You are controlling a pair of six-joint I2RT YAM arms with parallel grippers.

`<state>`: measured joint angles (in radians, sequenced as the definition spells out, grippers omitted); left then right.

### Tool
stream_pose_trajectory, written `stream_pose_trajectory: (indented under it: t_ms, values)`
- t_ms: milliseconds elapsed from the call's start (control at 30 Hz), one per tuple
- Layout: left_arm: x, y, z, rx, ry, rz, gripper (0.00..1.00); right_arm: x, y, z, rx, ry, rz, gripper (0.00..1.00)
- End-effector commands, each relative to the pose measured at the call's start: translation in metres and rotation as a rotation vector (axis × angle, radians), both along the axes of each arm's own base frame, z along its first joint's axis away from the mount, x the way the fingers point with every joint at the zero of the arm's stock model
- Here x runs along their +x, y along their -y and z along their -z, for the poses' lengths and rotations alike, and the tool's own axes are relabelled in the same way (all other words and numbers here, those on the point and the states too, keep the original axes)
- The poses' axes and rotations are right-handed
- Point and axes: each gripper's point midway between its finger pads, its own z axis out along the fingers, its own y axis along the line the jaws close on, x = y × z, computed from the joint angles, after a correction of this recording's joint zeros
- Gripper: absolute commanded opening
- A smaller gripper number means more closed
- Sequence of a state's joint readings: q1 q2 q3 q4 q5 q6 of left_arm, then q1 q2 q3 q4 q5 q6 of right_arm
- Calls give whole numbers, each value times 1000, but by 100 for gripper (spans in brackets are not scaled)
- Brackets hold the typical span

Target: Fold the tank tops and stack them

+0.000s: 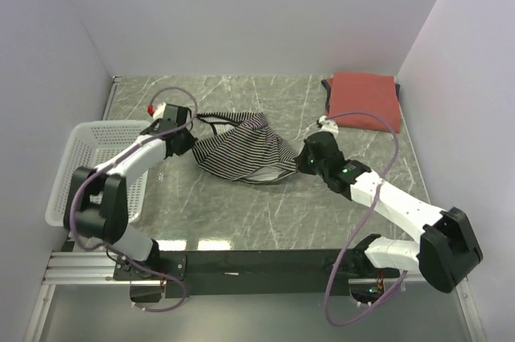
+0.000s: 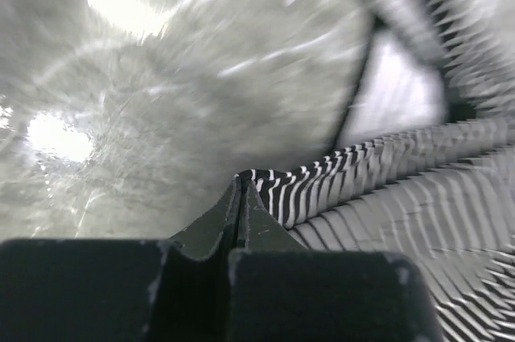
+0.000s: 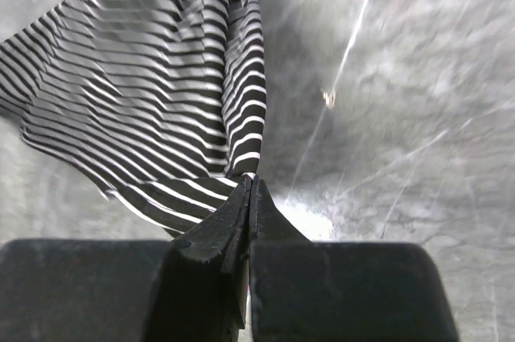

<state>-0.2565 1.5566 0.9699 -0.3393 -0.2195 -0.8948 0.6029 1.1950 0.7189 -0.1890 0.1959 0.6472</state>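
Both grippers are clamped on cloth. The left gripper [image 2: 241, 183] pinches the striped tank top [image 1: 241, 153] at its 9 o'clock edge, and the right gripper [image 3: 249, 179] pinches its 3 o'clock edge, each with its jaws pressed together on the fabric. The top sags between them over the middle of the table [image 1: 241, 221], with bare grey surface at its 6 and 12 o'clock. A white basket [image 1: 72, 173] sits at 9 o'clock along the left table edge. The folded rust-red tank top [image 1: 366, 100] lies at 2 o'clock in the far right corner, beside the wall [image 1: 451, 76].
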Motion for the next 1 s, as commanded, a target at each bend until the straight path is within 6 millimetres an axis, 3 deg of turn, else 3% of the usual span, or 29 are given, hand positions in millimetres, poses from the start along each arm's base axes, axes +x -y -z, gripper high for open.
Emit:
stream_pose_trajectory:
  t_ms: [0, 133, 167, 200, 233, 267, 300, 333, 367, 400, 433, 500, 567, 633, 733, 833, 900, 967]
  values:
    - [10, -10, -80, 17, 175, -26, 1, 14, 5, -54, 56, 118, 9, 0]
    - [6, -14, -141, 0, 301, -32, 1, 15, 12, -91, 84, 184, 12, 0]
    - [5, -15, -174, -13, 377, -33, 1, 13, 14, -104, 91, 207, 11, 0]
    - [3, -16, -192, -18, 413, -32, 1, 14, 16, -116, 96, 229, 16, 0]
    - [-1, -16, -208, -24, 438, -28, 1, 16, 21, -146, 113, 290, 24, 0]
    - [-1, -16, -244, -40, 512, -27, 0, 15, 26, -158, 107, 304, 33, 0]
    - [-8, -18, -271, -46, 572, -21, 1, 16, 28, -192, 132, 365, 42, 0]
    - [-13, -18, -291, -57, 613, -7, 1, 13, 33, -212, 134, 407, 40, 0]
    - [-23, -18, -331, -81, 699, 0, 1, 11, 36, -226, 136, 427, 42, 0]
    - [-29, -19, -349, -85, 737, 10, 1, 6, 39, -260, 170, 491, 42, 0]
    - [-39, -17, -379, -106, 795, 31, 1, 0, 41, -278, 182, 530, 34, 0]
    - [-55, -20, -407, -119, 858, 41, 1, -12, 45, -316, 227, 609, 22, 0]
    - [-73, -21, -439, -147, 939, 56, 1, -21, 50, -339, 250, 659, 18, 0]
    - [-85, -20, -458, -172, 992, 72, 1, -30, 51, -365, 279, 717, 5, 0]
    - [-90, -19, -474, -195, 1033, 75, 1, -30, 50, -383, 288, 751, -8, 0]
    - [-72, -12, -472, -205, 1016, 84, 1, -19, 47, -389, 269, 758, 0, 0]
    - [-48, -4, -463, -221, 992, 84, 0, -7, 45, -392, 254, 767, 12, 0]
    - [-19, 2, -450, -238, 960, 90, 1, 22, 39, -383, 230, 740, 0, 0]
